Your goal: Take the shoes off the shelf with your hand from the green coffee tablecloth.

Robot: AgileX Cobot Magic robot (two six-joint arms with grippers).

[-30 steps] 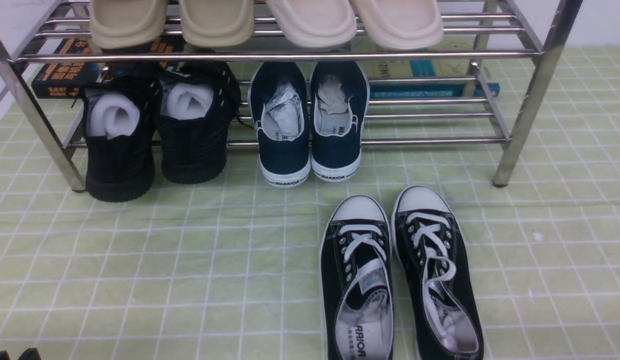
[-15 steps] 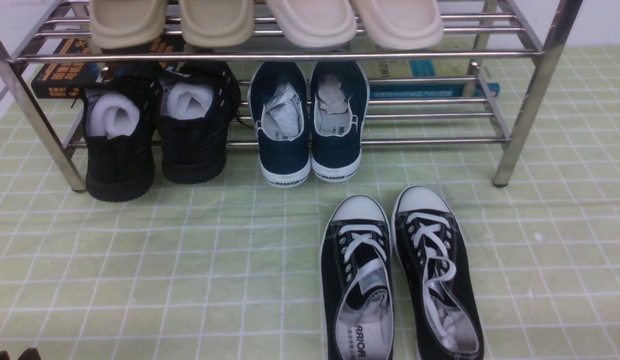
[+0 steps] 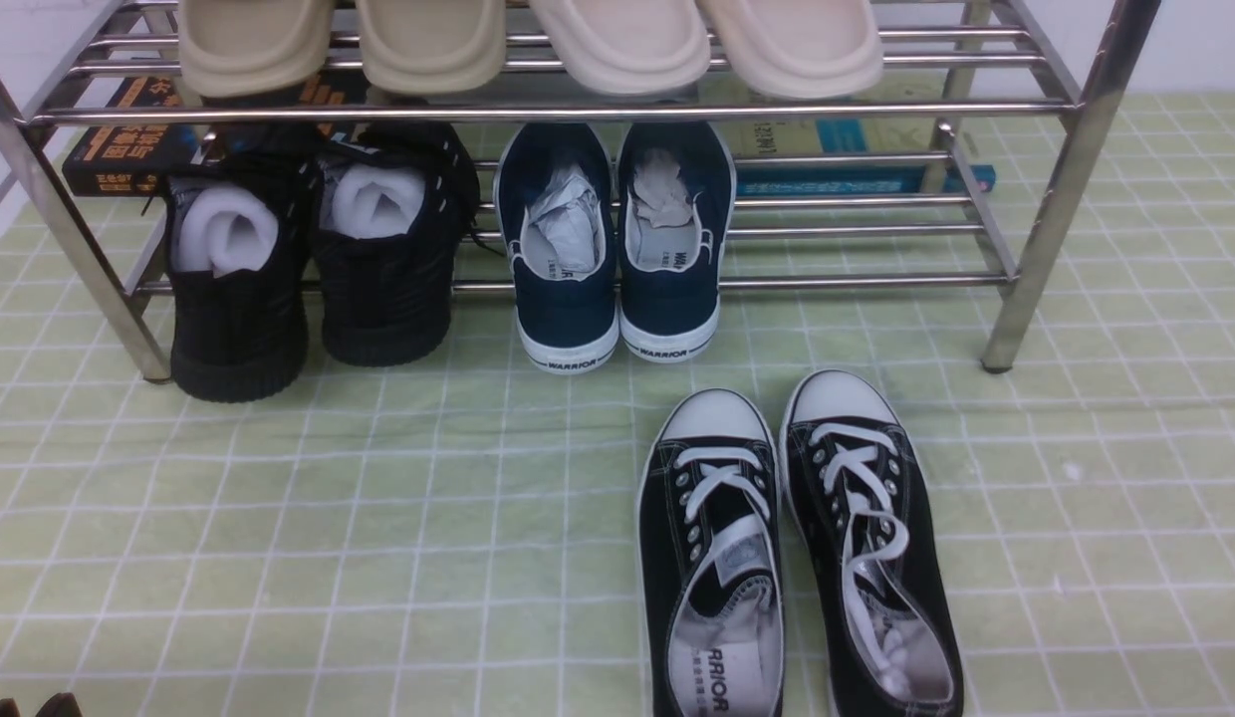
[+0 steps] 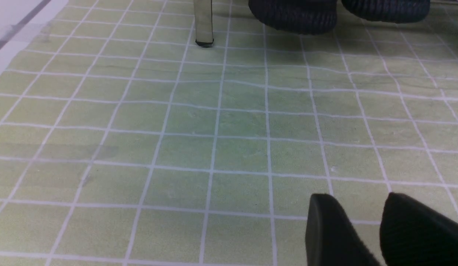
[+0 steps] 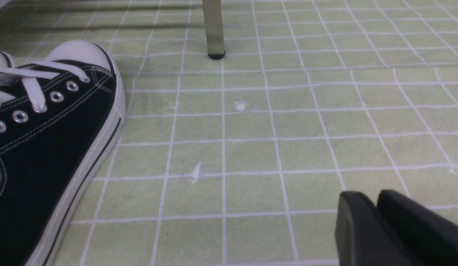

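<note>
Surface: pale green white-grid cloth
Black canvas white-laced sneakers: on cloth, nr chrome-tube rack
L gripper: parted, empty
R gripper: empty, can't tell if parted
Risk: loose lace may snag

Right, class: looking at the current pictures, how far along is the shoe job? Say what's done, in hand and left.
Done: nothing visible; the black sneakers lie on the green tablecloth, in front of the shelf.
In hand: no shoe in the left gripper or right gripper.
Left: apparently everything, gripping the sneakers and moving them.
</note>
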